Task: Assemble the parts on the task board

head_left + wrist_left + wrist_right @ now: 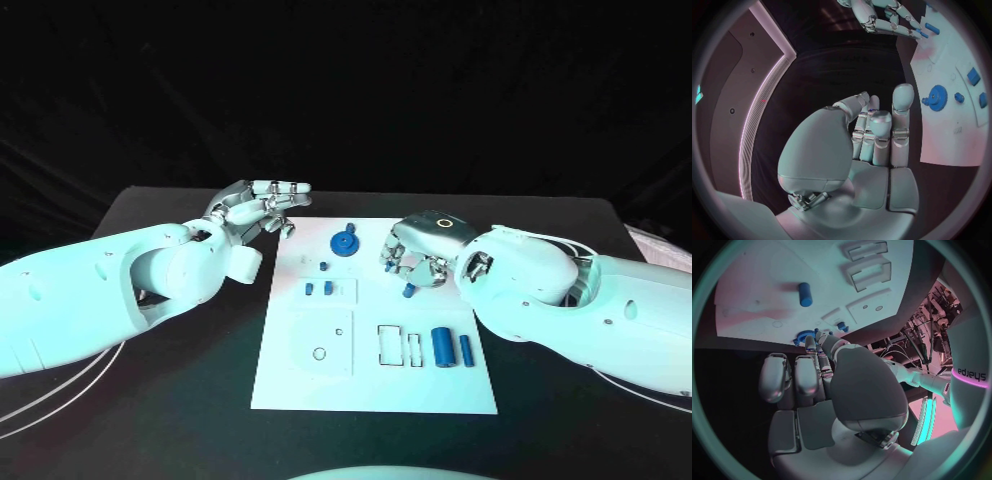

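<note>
gear [343,243] on task board [375,385] | far end, between hands

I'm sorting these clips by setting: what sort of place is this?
Probably a robotics lab or test bench. A white task board with small blue parts, such as a gear, lies on a black table against a dark backdrop, and the right wrist view shows cables and equipment nearby.

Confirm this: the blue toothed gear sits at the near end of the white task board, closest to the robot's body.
Wrong in one respect: the head view shows the blue toothed gear at the far end of the white task board, between the two hands, not the near end.
</note>
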You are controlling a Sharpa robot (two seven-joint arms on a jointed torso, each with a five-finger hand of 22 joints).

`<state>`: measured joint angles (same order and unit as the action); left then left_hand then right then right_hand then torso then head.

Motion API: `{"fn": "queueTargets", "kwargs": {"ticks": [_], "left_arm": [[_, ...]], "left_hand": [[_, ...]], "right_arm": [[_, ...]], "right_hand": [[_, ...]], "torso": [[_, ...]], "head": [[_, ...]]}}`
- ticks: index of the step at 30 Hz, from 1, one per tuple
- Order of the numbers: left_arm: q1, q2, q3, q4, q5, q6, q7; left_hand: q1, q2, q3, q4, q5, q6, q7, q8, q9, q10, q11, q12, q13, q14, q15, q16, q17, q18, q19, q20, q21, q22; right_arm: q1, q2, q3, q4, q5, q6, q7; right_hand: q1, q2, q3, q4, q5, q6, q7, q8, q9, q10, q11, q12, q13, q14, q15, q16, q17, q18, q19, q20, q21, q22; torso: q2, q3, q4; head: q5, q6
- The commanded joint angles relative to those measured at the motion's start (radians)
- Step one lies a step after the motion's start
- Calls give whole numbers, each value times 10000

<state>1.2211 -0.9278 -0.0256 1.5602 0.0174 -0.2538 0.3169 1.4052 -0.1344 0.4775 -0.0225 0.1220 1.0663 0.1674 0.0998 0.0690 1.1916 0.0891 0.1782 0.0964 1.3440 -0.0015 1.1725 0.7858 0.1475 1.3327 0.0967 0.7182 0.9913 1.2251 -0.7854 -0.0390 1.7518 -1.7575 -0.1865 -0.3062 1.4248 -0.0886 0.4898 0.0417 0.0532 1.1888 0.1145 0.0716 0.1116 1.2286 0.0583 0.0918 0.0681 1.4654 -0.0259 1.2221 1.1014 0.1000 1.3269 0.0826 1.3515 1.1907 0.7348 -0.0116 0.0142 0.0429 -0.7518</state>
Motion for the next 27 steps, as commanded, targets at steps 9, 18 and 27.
{"fn": "queueTargets", "kwargs": {"ticks": [9, 18, 27], "left_arm": [[4, 49, 7, 55, -50, 237, 23], [3, 68, 7, 15, -50, 250, 29], [2, 100, 7, -27, -50, 280, 7]], "left_hand": [[67, 4, -18, -58, 1, -70, 11, 23, -16, -52, -14, 51, 15, -74, 12, -59, -16, 88, -82, -4, -40, -16], [68, 6, -22, -64, 0, -81, 18, 21, -17, -66, -7, 57, 15, -81, 16, -60, -25, 88, -87, -3, -47, -19], [63, 10, -27, -65, -2, -90, 25, 19, -18, -77, -1, 63, 16, -87, 21, -61, -31, 90, -94, 0, -63, -28]], "right_arm": [[-558, 747, -28, -213, 295, 238, 363], [-978, 1081, -83, -256, 615, 209, 670], [-1095, 1166, -98, -202, 743, 276, 781]], "right_hand": [[-94, 17, -22, 25, -20, 47, 44, 38, 13, 36, 22, -75, -9, 339, 57, 41, -6, -152, 52, 37, 32, 0], [-107, 26, -26, 24, -12, 36, 56, 31, 15, 27, 30, -87, -12, 342, 63, 50, 2, -157, 67, 41, 46, 24], [-107, 29, -27, 19, -8, 33, 59, 29, 16, 24, 31, -92, -12, 340, 66, 42, -12, -155, 63, 43, 42, 18]], "torso": [[12, 10, -23], [8, 18, -18], [16, 16, -37]], "head": [[384, -197], [536, -289], [614, -357]]}}
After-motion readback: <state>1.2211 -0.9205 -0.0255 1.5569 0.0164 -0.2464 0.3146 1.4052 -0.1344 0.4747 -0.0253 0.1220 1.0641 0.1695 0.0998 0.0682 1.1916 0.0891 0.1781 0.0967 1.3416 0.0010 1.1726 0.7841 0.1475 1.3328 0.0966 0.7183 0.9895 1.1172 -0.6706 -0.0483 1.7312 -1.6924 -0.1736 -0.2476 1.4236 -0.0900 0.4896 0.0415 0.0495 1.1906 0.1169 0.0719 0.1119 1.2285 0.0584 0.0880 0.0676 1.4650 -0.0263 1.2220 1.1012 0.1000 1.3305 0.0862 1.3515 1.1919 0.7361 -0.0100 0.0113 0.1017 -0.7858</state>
